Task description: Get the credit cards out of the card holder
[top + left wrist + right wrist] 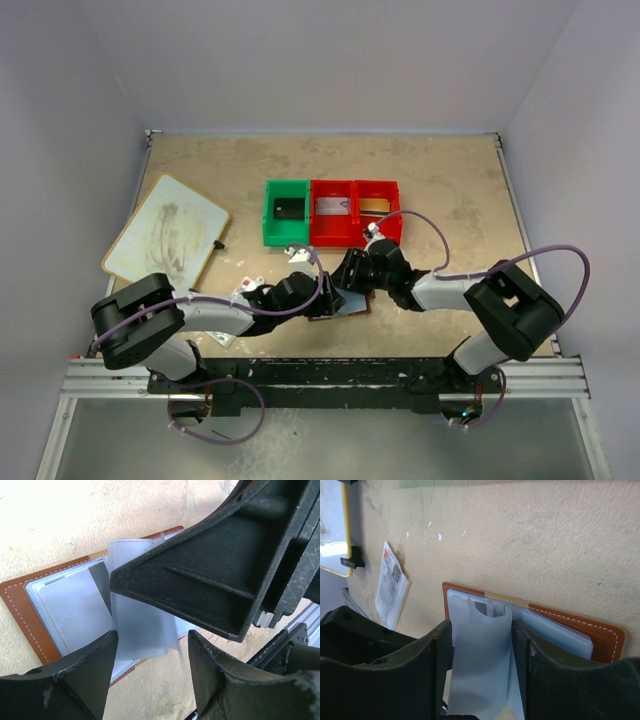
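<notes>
The brown leather card holder (345, 308) lies open on the table between my two grippers. In the left wrist view its brown cover (22, 610) and pale clear pockets (70, 615) show, with a dark card edge (101, 580) inside. My right gripper (482, 630) grips a clear pocket leaf (482, 670) between its fingers and holds it lifted off the holder; a grey card (485, 607) peeks from a pocket behind. My left gripper (152, 640) is open and empty just in front of the lifted leaf (142, 630), close under the right gripper (225, 565).
A green bin (286, 212) and two red bins (333, 210) (377, 208) stand in a row behind the grippers, each with a card in it. A whiteboard (165, 240) lies at the left. A paper slip (390, 587) lies left of the holder.
</notes>
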